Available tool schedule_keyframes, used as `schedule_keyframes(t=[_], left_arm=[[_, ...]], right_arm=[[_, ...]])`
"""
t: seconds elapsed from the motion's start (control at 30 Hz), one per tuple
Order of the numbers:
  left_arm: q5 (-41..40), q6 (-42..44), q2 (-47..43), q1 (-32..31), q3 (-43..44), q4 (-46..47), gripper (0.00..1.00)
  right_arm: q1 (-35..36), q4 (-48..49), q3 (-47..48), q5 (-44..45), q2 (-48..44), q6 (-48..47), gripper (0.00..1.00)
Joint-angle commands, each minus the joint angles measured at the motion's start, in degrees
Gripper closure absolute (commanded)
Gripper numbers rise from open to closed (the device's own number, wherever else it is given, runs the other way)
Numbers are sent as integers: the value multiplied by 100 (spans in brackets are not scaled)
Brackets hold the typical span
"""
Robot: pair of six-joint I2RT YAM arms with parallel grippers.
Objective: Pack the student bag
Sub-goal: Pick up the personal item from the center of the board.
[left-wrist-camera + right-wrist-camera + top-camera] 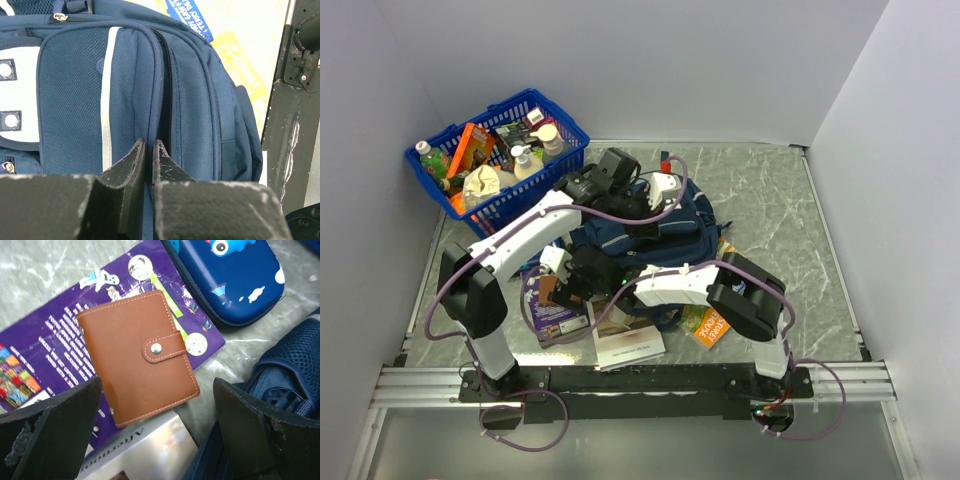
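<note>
Overhead, the student bag (650, 235) lies mid-worktop (770, 210) beneath both arms. Left wrist: left gripper (149, 145) jaws closed, tips at the bag's zip. Right wrist: right gripper (157, 385) jaws wide apart, brown wallet (135, 355) between them, bag beside the right one

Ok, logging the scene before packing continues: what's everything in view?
navy fabric backpack: one, navy, mid-table
purple printed booklet: one, purple, beside backpack
brown leather snap wallet: one, brown, on purple booklet
blue cartoon pencil case: one, blue, beside booklet
white booklet: one, white, near edge
printed leaflets: at least two, yellow and blue, partly under backpack
blue plastic basket: one, blue, far-left corner, holding bottles and packets
grey marbled table: one, grey-green, under everything
left gripper: one, black, shut at backpack's zip
right gripper: one, black, open above wallet
</note>
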Motion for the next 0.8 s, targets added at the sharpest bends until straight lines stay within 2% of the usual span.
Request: schedule_keyframes(t=[0.0, 0.2, 0.3, 0.63, 0.73, 0.77], left_arm=[[508, 109, -65, -7, 477, 68, 92], [579, 346, -126, 63, 530, -90, 90], [614, 451, -91, 98, 565, -204, 90], [711, 461, -109, 107, 574, -231, 91], [719, 452, -91, 107, 574, -222, 91], [728, 452, -82, 99, 565, -231, 91]], right_arm=[[-164, -279, 291, -385, 207, 540, 0], [-428, -517, 204, -1212, 383, 733, 0], [-463, -403, 37, -1063, 409, 812, 0], [-622, -446, 80, -1370, 699, 751, 0], [-587, -552, 98, -1423, 735, 689, 11], [-552, -517, 28, -1414, 709, 716, 19]])
